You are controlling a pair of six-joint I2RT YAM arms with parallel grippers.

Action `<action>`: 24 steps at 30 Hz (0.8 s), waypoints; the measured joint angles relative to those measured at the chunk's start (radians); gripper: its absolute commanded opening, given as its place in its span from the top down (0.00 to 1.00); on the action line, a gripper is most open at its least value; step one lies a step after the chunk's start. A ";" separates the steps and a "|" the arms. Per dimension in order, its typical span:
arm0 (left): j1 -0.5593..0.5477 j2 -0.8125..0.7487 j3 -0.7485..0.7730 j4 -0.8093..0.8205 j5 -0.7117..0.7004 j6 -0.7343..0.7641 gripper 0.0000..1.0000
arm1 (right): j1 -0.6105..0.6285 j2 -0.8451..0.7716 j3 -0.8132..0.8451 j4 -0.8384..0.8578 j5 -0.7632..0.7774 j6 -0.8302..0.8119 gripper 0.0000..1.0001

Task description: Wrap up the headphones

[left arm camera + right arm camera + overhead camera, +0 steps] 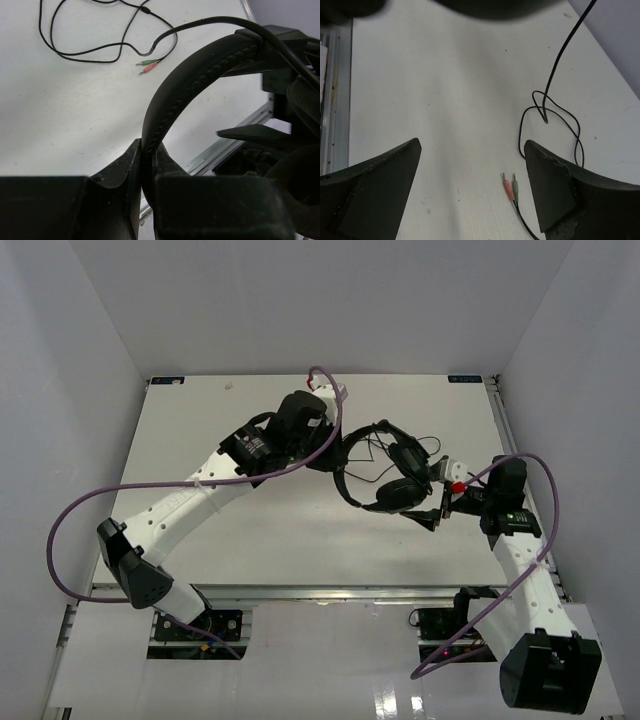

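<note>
White table [250, 540] and white walls fill my screens. My left gripper [146, 156] is pinching the headband [200, 70] of the headphones [385, 475], with its two fingers pressed on the band from both sides. From there the band curves up and away to the right in the left wrist view, and the table shows behind it.

From the top camera, the headphones are over the middle of the table, between my two arms. The left gripper is on their left side. The right gripper [471, 145] is just beside the lower earcup [398, 495], on its right (I cannot tell if they touch). The right gripper's fingers are spread wide and hold nothing.

Down on the table, between those fingers in the right wrist view, lie the little red and green plugs [510, 189]. The thin black cable [555, 115] runs from them in loose loops on the table, then goes up out of view.
</note>
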 measured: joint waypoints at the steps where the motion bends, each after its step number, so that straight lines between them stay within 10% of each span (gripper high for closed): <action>1: -0.018 0.000 0.015 -0.013 -0.011 -0.005 1.00 | 0.011 0.025 -0.008 0.012 0.010 -0.003 0.10; 24: -0.197 -0.047 0.059 -0.171 -0.116 -0.135 1.00 | 0.219 0.378 -0.091 0.863 0.047 0.546 0.10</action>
